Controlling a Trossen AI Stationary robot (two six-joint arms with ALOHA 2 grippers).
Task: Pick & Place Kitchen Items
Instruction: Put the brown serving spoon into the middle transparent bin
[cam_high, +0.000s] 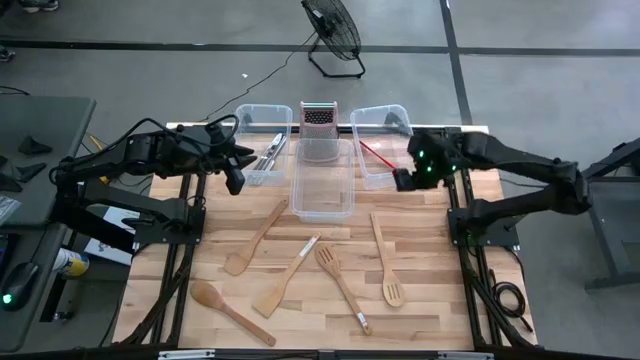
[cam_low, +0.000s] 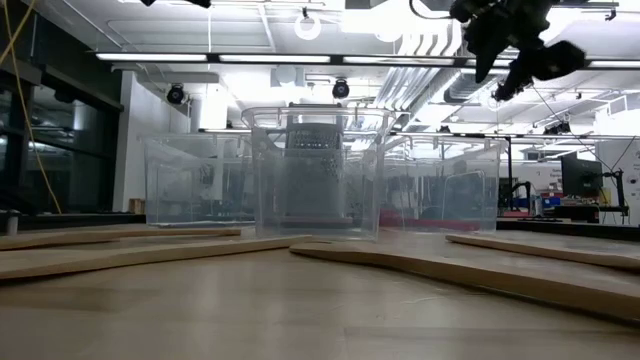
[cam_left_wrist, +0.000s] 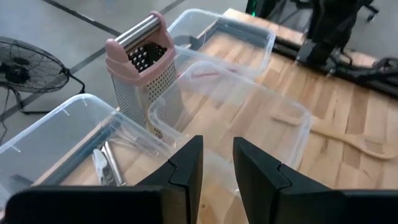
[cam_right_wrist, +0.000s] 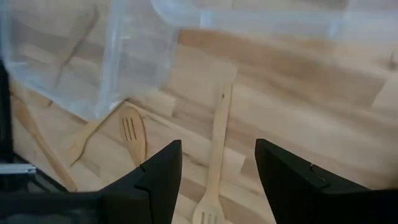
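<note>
Several pale wooden utensils lie flat on the table: a spatula (cam_high: 256, 236), a second spatula (cam_high: 285, 281), a fork (cam_high: 338, 279), a slotted spatula (cam_high: 384, 259) and a spoon (cam_high: 230, 311). Metal cutlery (cam_left_wrist: 106, 165) lies in the left clear bin (cam_high: 262, 150), and a red spatula (cam_high: 375, 153) in the right bin (cam_high: 385, 122). My left gripper (cam_high: 235, 177) hovers over the near end of the left bin, a narrow gap between its fingers (cam_left_wrist: 217, 171), holding nothing. My right gripper (cam_high: 404, 181) hovers at the near end of the right bin, open and empty (cam_right_wrist: 217, 180), above the slotted spatula (cam_right_wrist: 219, 134).
An empty clear bin (cam_high: 322, 190) stands in the middle, with a metal box grater (cam_high: 319, 128) with a pinkish top behind it. The three bins line the far part of the table. A floor fan (cam_high: 335, 35) stands beyond the table.
</note>
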